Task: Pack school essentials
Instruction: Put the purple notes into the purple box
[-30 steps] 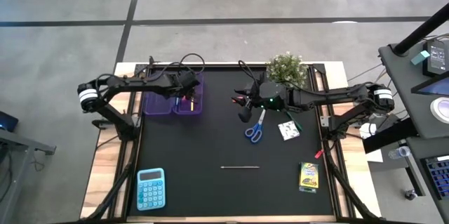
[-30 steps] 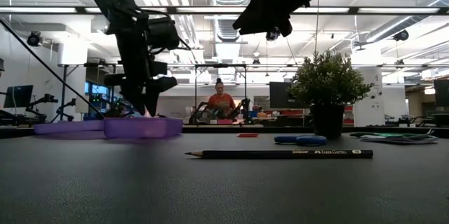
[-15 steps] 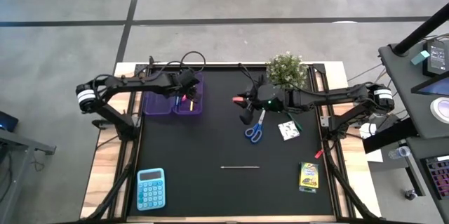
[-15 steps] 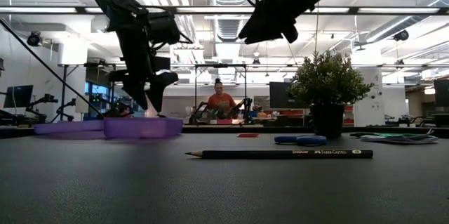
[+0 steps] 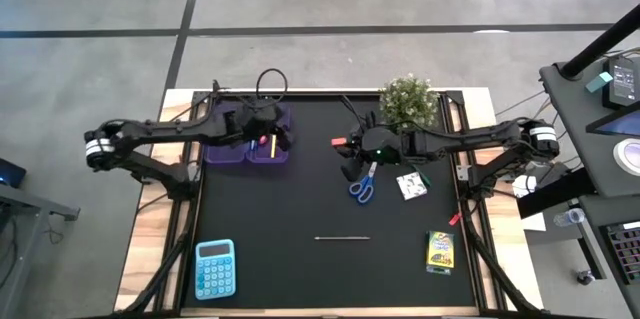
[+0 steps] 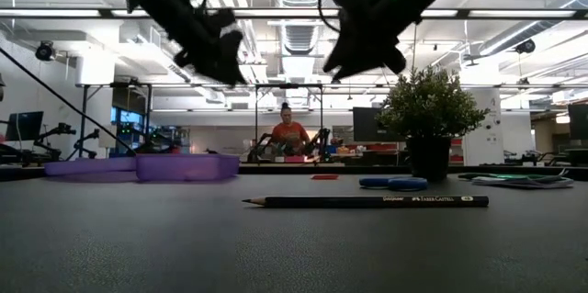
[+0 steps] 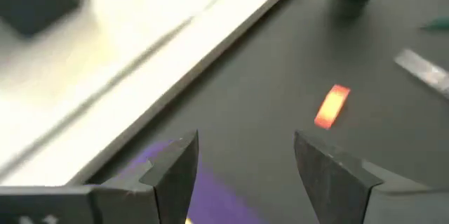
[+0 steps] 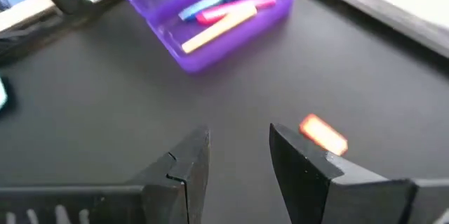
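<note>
Tabletop (image 5: 300,189), black and framed in wood, carries everything, and the purple case (image 5: 248,144) near its far left corner is the natural landmark, since the loose pieces are meant to end up in it. Pens (image 8: 224,10) already lie inside its right half, blue, pink and yellow side by side, so packing is part done by my reading.

Above the case hangs the left pincer (image 5: 262,131), spread wide with nothing between its fingers; I take that as the pose of having let something go into the case.

To the right of the case, well apart, the right pincer (image 5: 352,155) hovers with its fingers parted and empty, apparently lined up for a pick. The red eraser (image 5: 338,143) lies just beside it, between it and the case, but the scissors look like the next target.

Farther right of the case lie the scissors (image 5: 362,185), the white packet (image 5: 410,186) and the crayon box (image 5: 440,251), all awaiting collection. A pencil (image 5: 342,238) lies nearer the front, unpacked.
</note>
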You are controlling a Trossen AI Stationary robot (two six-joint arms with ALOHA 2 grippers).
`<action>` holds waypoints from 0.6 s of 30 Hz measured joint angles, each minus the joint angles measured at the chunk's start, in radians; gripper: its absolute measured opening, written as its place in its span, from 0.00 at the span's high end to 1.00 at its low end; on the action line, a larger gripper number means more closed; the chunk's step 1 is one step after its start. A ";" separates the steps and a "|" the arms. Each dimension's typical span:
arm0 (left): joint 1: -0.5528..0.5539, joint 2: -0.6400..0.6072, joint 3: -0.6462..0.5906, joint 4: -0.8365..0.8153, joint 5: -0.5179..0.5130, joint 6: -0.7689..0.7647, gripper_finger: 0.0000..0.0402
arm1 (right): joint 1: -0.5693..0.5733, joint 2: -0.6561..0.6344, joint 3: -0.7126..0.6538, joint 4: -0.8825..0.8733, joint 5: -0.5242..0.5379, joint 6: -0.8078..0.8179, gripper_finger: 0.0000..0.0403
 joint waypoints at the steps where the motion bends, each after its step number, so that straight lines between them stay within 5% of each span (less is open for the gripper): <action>1: -0.014 -0.015 -0.004 0.038 0.001 0.030 0.46 | 0.000 0.005 0.000 -0.025 0.000 0.025 0.66; 9: -0.074 -0.136 -0.103 0.234 0.007 0.152 0.46 | 0.003 0.008 0.000 -0.367 -0.033 0.235 0.66; 18: -0.075 -0.219 -0.165 0.262 0.007 0.152 0.46 | 0.070 0.007 0.000 -0.650 -0.034 0.468 0.66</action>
